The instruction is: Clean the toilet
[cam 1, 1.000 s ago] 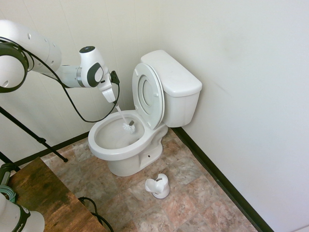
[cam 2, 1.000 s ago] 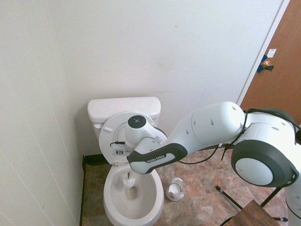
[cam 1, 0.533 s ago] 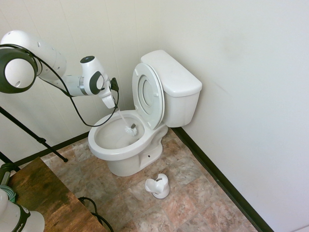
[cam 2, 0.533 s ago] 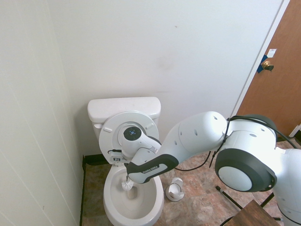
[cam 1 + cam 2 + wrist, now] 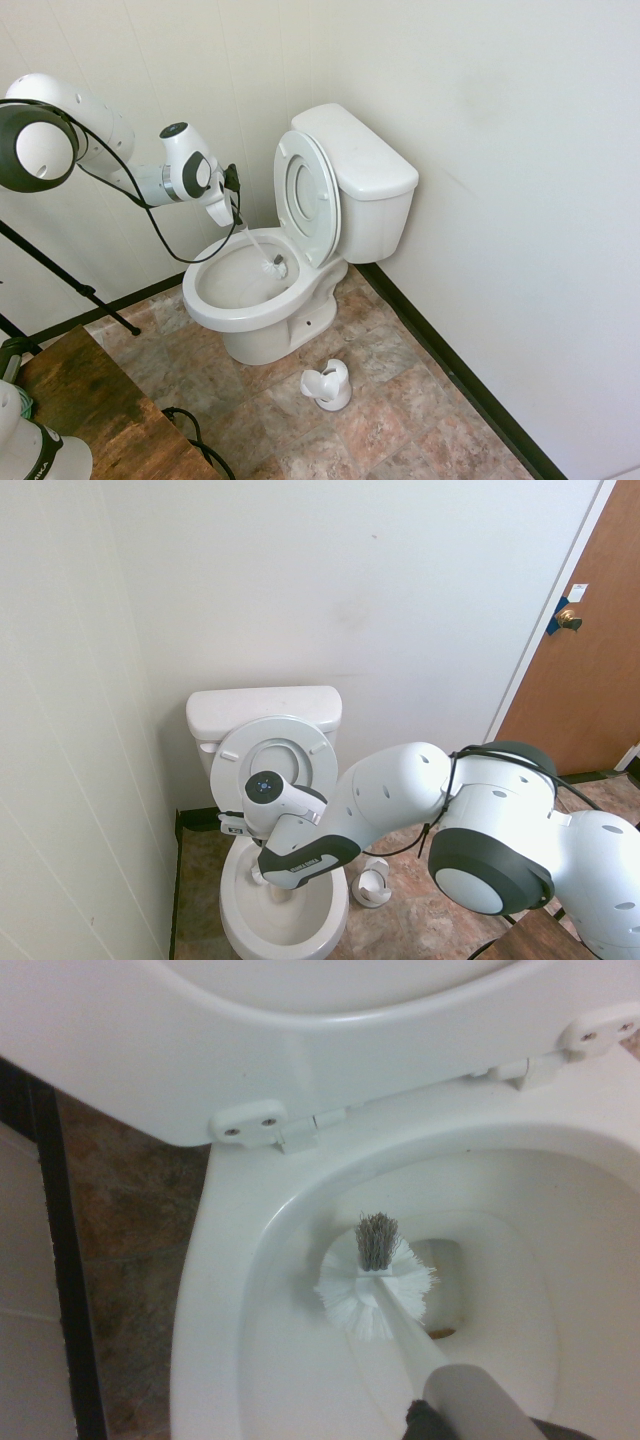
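The white toilet (image 5: pixel 250 300) stands in the corner with its seat and lid (image 5: pixel 306 195) raised against the tank (image 5: pixel 360 160). My gripper (image 5: pixel 224 210) hangs over the bowl's wall-side rim, shut on the handle of a white toilet brush. The handle slants down into the bowl. The brush head (image 5: pixel 275 267) rests low at the back of the bowl, near the drain, and the wrist view shows the brush head (image 5: pixel 375 1285) with a grey tuft against the toilet's inner wall (image 5: pixel 215 1290). In the second exterior view my arm covers much of the toilet bowl (image 5: pixel 235 930).
A small white brush holder (image 5: pixel 328 385) sits on the tiled floor beside the toilet's base, also in view as the holder (image 5: pixel 372 883). Walls close in behind and beside the toilet. A wooden table (image 5: pixel 90 410) stands at the front left; a brown door (image 5: pixel 590 650) is at the right.
My wrist has dropped lower and shifted toward the side wall. The brush head has slid a little further toward the back of the bowl.
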You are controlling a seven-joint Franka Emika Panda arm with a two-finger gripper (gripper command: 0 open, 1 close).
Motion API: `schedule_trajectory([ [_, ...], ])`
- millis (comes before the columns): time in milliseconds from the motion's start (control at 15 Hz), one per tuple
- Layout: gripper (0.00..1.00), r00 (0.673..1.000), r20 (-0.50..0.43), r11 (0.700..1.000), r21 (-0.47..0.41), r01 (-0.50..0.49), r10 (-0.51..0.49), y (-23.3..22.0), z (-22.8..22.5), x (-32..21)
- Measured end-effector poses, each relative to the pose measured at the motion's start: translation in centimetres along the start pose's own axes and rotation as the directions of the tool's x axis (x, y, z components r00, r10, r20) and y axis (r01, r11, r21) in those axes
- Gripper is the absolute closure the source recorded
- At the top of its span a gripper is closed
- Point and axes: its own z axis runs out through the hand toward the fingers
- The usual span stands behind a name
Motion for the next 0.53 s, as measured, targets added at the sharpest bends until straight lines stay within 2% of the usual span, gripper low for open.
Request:
schedule_trajectory([
  [533,1.0,0.999,0.021,0.999,-0.002,0.044,-0.044,1.2,0.0,-3.9],
])
